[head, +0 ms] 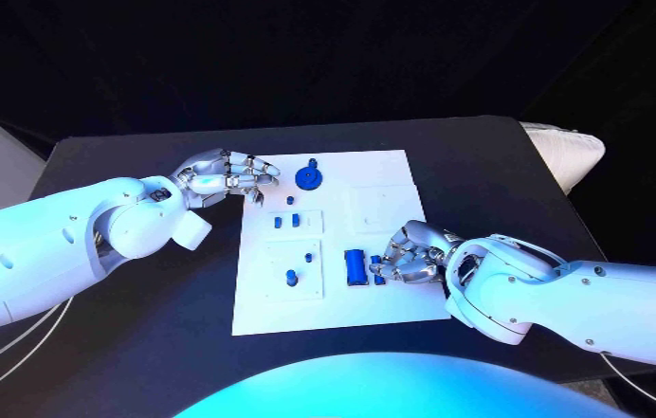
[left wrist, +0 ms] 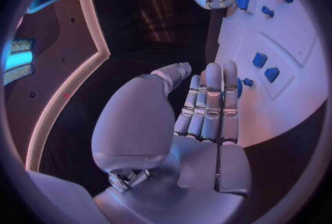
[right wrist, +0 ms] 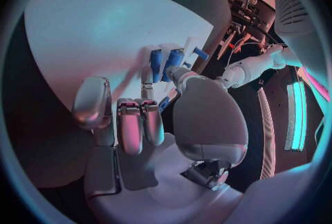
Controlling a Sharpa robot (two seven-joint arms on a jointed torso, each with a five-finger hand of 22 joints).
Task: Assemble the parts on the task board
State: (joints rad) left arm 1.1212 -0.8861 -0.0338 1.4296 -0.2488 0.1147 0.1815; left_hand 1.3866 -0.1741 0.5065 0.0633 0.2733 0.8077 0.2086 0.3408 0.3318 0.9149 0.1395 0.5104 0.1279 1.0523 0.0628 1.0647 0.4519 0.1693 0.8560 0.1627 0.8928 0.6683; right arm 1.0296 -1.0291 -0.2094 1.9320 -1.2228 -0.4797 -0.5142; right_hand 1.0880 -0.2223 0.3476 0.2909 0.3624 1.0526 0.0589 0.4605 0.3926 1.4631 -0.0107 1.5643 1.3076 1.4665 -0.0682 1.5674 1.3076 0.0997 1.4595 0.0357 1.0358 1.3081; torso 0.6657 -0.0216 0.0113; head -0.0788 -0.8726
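Lying lengthwise toward the board's far edge, blue part (head: 355,266); right robot hand (head: 410,257) clenched beside it.

Cool blue-violet light washes the whole scene, brightest on the white task board (head: 390,176), which glares against the black table (head: 123,162). The background behind the table falls into near-total darkness. The silver left hand (head: 226,173) catches small sharp highlights. Both wrist views bend straight edges strongly toward the circle's rim (typical fisheye), and the rim fades into a soft dark vignette. Pinkish reflections tint the right hand (right wrist: 149,124).
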